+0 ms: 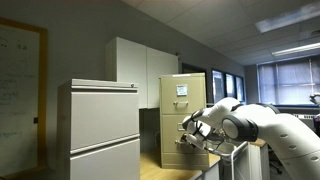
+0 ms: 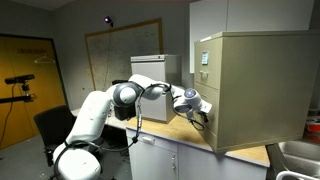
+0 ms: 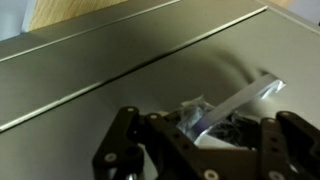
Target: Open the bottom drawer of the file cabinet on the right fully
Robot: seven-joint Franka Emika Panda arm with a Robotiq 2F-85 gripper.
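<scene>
The bottom drawer (image 3: pixel 70 145), beige metal, fills the space right behind your pincer (image 3: pixel 222 128), its silvery handle (image 3: pixel 252 90) between the fingers; it sits lowest in the tall tan file cabinet (image 2: pixel 265 85).

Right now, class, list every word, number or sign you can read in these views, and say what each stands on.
Paper label on the file cabinet: print too small to read.
Whiteboard: any writing is too blurred to read.
Handle in the wrist view: no text.
Nothing can be quoted.
</scene>
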